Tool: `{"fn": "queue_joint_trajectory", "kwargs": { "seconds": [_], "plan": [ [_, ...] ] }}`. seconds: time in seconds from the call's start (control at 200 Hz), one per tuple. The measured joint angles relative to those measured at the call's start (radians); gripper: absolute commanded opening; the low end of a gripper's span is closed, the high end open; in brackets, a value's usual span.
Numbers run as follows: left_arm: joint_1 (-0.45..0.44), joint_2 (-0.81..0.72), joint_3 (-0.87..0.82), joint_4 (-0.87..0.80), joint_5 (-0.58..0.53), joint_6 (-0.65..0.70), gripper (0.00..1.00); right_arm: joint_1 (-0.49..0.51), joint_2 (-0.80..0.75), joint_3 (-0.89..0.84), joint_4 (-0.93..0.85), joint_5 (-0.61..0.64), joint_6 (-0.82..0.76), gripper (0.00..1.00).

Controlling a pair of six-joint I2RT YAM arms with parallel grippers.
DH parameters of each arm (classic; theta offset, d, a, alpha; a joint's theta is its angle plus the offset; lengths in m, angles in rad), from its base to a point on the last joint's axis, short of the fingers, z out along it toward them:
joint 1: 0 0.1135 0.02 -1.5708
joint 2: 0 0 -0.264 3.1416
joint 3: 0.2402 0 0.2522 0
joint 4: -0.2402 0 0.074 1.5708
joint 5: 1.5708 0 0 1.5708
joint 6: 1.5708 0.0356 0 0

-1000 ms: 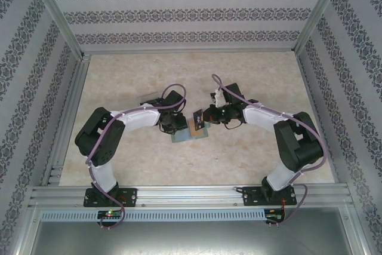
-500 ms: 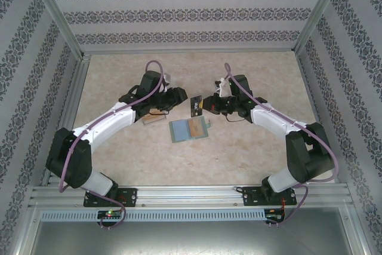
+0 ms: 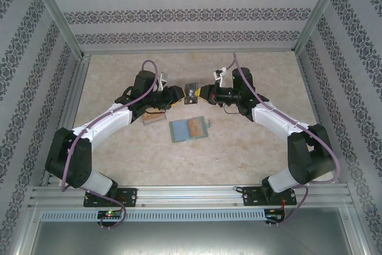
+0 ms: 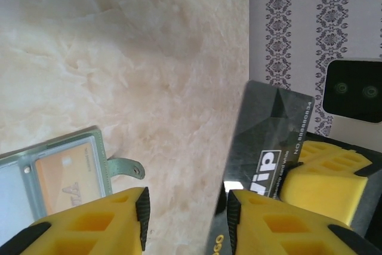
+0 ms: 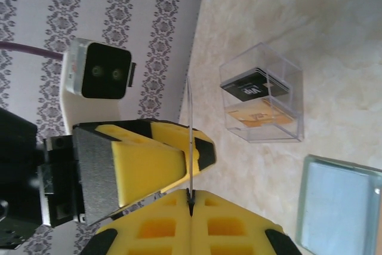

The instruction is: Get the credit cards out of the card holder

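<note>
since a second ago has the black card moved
Yes. The black card, pinched in the right gripper, has moved toward the back wall, away from the open card holder, which stayed put.

The black credit card [image 4: 268, 141], marked with pale lettering, is held clear of the surface, 1 end pinched in the right gripper [image 5: 190, 198]. The grey-green card holder [image 3: 179, 131] lies open and flat on the surface. 1 tan card [image 3: 194, 127] sits in its pocket, with the small tab beside it.
</note>
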Motion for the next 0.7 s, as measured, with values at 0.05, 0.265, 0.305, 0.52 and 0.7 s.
{"fn": "queue_joint_trajectory", "kwargs": {
  "seconds": [0.05, 0.265, 0.305, 0.52, 0.7],
  "plan": [
    [0.002, 0.0, -0.001, 0.013, 0.011, -0.001, 0.38, 0.0, 0.001, 0.0, 0.016, -0.008, 0.012, 0.0],
    [0.002, 0.0, -0.011, 0.076, 0.048, -0.023, 0.31, 0.0, 0.018, 0.0, 0.061, -0.034, 0.042, 0.0],
    [0.002, 0.0, -0.016, 0.092, 0.054, -0.031, 0.29, 0.0, 0.02, 0.0, 0.066, -0.037, 0.046, 0.0],
    [0.007, 0.0, -0.046, 0.152, 0.08, -0.065, 0.25, 0.0, 0.027, -0.005, 0.077, -0.048, 0.052, 0.0],
    [0.016, -0.002, -0.06, 0.176, 0.093, -0.087, 0.14, 0.0, 0.037, -0.013, 0.09, -0.053, 0.052, 0.0]
  ]
}}
